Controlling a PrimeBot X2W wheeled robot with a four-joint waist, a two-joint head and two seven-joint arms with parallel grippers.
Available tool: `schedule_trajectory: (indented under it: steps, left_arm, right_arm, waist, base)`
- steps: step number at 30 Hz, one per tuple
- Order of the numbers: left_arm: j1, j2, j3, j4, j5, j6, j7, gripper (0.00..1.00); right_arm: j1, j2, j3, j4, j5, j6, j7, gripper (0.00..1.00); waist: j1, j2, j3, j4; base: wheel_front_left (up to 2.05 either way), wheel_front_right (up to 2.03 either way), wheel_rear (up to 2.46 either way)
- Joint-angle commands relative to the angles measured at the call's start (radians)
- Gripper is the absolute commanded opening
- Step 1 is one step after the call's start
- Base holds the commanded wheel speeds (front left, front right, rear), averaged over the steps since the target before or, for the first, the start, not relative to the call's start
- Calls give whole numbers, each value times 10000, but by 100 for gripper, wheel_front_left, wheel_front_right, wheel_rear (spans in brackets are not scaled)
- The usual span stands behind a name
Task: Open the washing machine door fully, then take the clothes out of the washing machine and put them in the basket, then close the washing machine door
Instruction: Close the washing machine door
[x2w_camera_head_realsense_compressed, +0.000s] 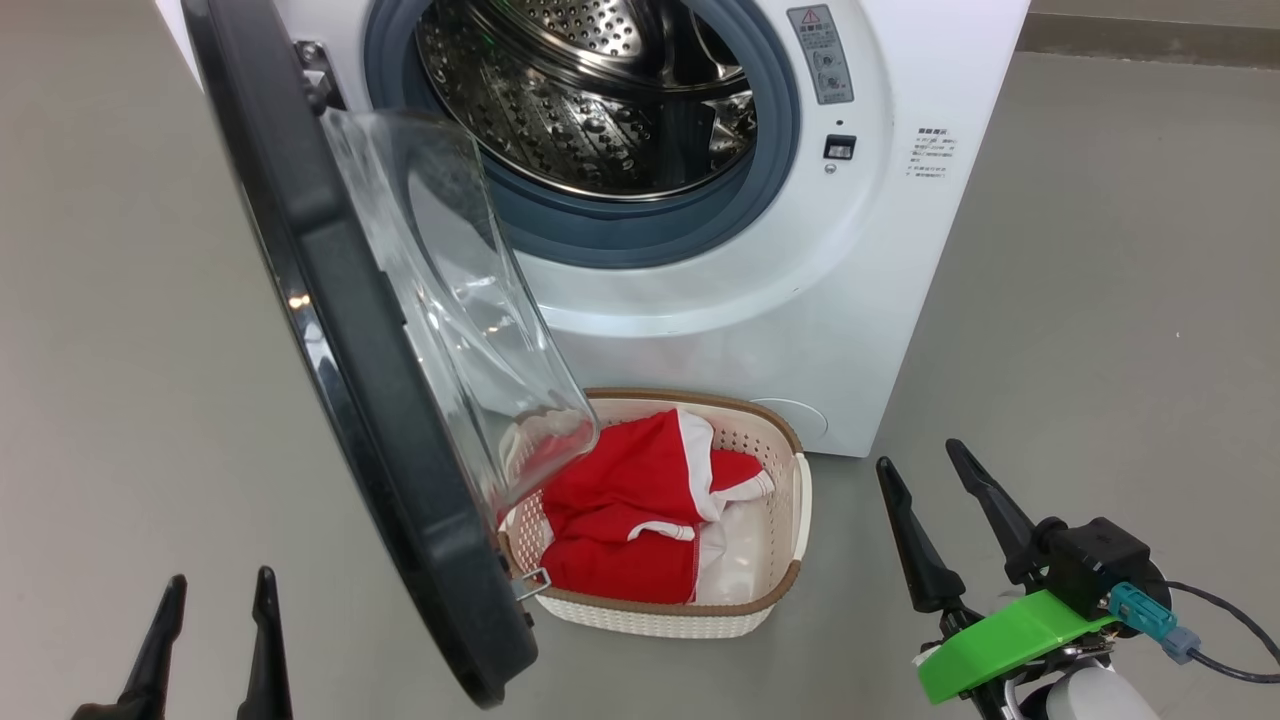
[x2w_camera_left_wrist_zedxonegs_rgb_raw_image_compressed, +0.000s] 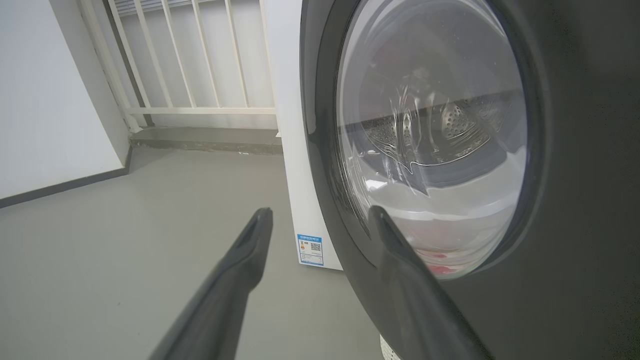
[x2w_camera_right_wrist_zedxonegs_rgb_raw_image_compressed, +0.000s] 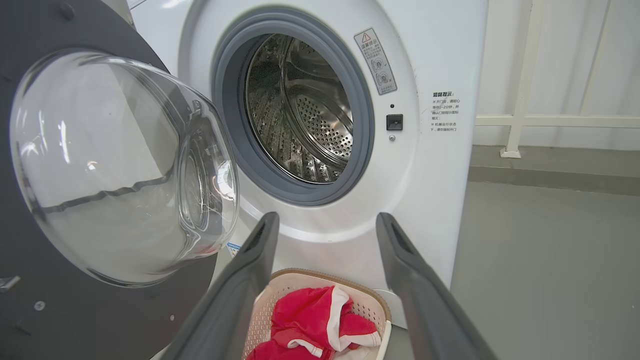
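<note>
Washing machine door (x2w_camera_head_realsense_compressed: 350, 330) stands open, its glass bowl overhanging the basket (x2w_camera_head_realsense_compressed: 790, 540). Red clothes (x2w_camera_head_realsense_compressed: 620, 520) lie in the basket, which sits on the floor (x2w_camera_head_realsense_compressed: 1100, 330) against the washing machine (x2w_camera_head_realsense_compressed: 800, 330) front. Left gripper (x2w_camera_head_realsense_compressed: 221, 575) is spread and empty, near the door's outer face. Right gripper (x2w_camera_head_realsense_compressed: 918, 452) is spread and empty, right of the basket.

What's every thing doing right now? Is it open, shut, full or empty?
washing machine door: open
washing machine: looks empty inside
clothes: crumpled in the basket
basket: on the floor, holding the clothes
left gripper: open, empty
right gripper: open, empty
</note>
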Motion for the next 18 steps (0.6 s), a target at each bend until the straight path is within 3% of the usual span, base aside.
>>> schedule_trajectory:
  steps: [1,18]
  left_arm:
    - [-91,76,344,-250,158,42,-122,100]
    - [-128,68,264,-44,326,264,-122,100]
  right_arm:
    - [-267,25,205,-213,-13,75,-63,100]
    - [-312,31,197,-185,69,75,-63,100]
  waist:
    - [0,0,2,5]
    - [0,0,33,5]
  base:
    - [0,0,0]
    - [0,0,0]
